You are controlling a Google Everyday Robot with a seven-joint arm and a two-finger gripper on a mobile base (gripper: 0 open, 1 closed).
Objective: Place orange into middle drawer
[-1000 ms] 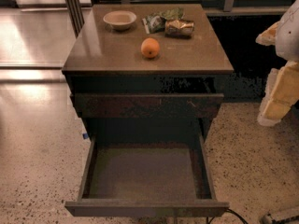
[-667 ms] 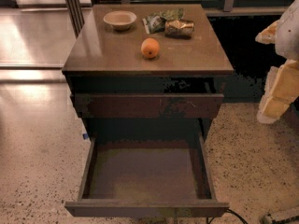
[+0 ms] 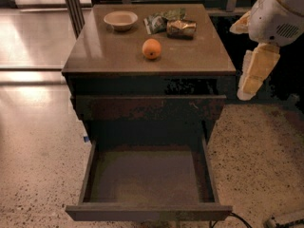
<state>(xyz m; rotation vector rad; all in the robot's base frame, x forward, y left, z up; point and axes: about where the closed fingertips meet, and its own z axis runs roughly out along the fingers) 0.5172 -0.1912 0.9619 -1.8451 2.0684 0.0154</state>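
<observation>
The orange [image 3: 151, 48] sits on the brown cabinet top [image 3: 95, 51], near the middle toward the front. The middle drawer [image 3: 147, 177] is pulled out wide below it, its flat greyish floor bare. My gripper [image 3: 254, 70] hangs in the air at the right of the cabinet, well above the height of the top. It is well to the right of the orange, touches nothing and holds nothing.
A shallow beige bowl [image 3: 120, 19] stands at the back left of the top. A dented metal can [image 3: 181, 28] and a green packet [image 3: 156, 21] lie at the back right. A shut drawer front with pale scratches [image 3: 147, 107] is above the open drawer. Speckled floor surrounds the cabinet.
My gripper has shifted a little left, closer to the cabinet's right side. The orange and the drawer have not moved.
</observation>
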